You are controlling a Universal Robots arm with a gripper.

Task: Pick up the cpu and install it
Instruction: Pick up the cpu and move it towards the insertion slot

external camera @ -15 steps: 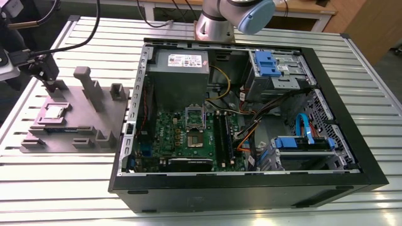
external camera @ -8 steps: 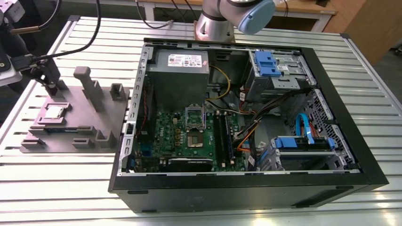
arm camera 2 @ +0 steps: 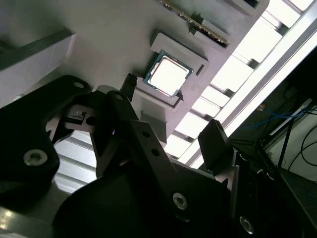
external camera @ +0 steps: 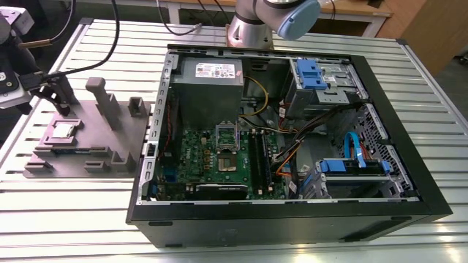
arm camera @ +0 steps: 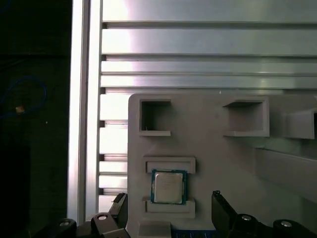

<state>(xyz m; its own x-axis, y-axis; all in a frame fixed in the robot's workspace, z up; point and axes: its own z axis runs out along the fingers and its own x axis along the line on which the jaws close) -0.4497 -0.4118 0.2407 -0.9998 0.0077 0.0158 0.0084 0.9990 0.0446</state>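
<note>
**Sam:** What is the hand (arm camera: pixel 168 197) doing?

**Mia:** It hangs over the grey tray (external camera: pixel 109 139), at the left side of the exterior view. Its two fingers (arm camera: pixel 220 208) are spread wide. They hold nothing.

**Sam:** Where is the chip (arm camera: pixel 168 187)?

**Mia:** It lies flat in a little pocket (arm camera: pixel 169 165) in the tray. In both wrist views it sits between the two fingers, and they do not touch it. In the exterior view it is at the left, well apart from the big computer box (external camera: pixel 292 219) in the middle.

**Sam:** So it is not in the computer yet?

**Mia:** No. The socket (external camera: pixel 227 162) on the green board looks bare.

**Sam:** What could go wrong?

**Mia:** I think the pocket is snug. If the hand is a bit off to one side, a finger could bump the pocket's raised edge and miss the chip. The chip is also thin. A bad pinch could tip it up on one side, or let it slip out.

**Sam:** What does the chip look like?

**Mia:** It is small, flat and square. The top is silver and very shiny, almost white where the light hits it. A thin dark rim runs around it. It looks smooth and hard, so I guess it is slippery.
</note>
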